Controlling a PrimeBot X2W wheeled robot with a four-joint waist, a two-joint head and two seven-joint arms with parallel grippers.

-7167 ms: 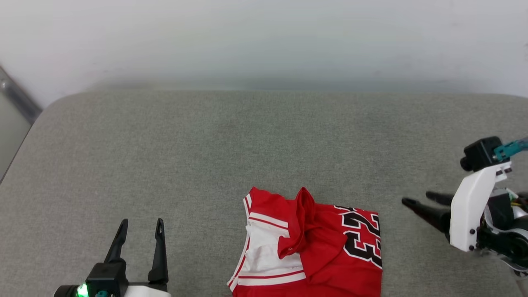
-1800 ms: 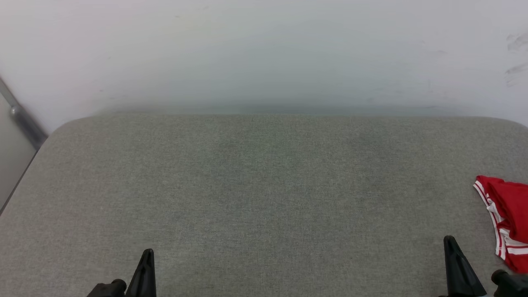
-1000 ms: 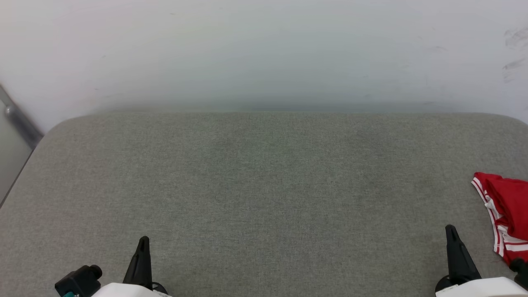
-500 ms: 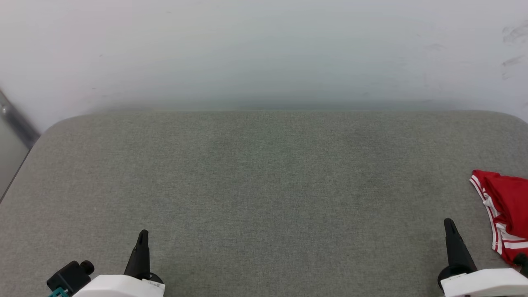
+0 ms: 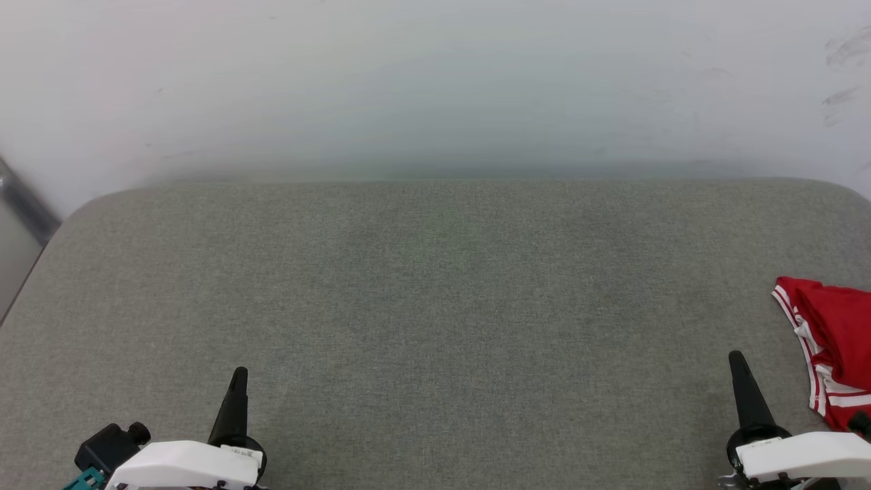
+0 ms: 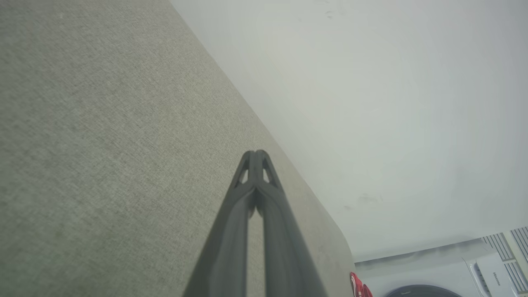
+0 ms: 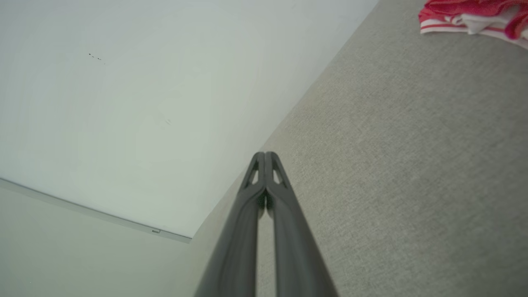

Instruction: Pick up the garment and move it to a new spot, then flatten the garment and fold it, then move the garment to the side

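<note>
The shirt [image 5: 831, 347] is lying at three o'clock on the cushion [image 5: 435, 306], looking soft and light, best pinched at its striped edge; the left gripper [image 6: 256, 153] and right gripper [image 7: 265, 154] are sitting closed, empty.

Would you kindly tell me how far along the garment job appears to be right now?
Looks done: the garment lies off at the right edge of the grey padded surface. In hand: nothing; the left gripper and right gripper have jaws shut, empty. Left: seemingly nothing, though the picture edge cuts the garment off, so its fold cannot be checked.
</note>
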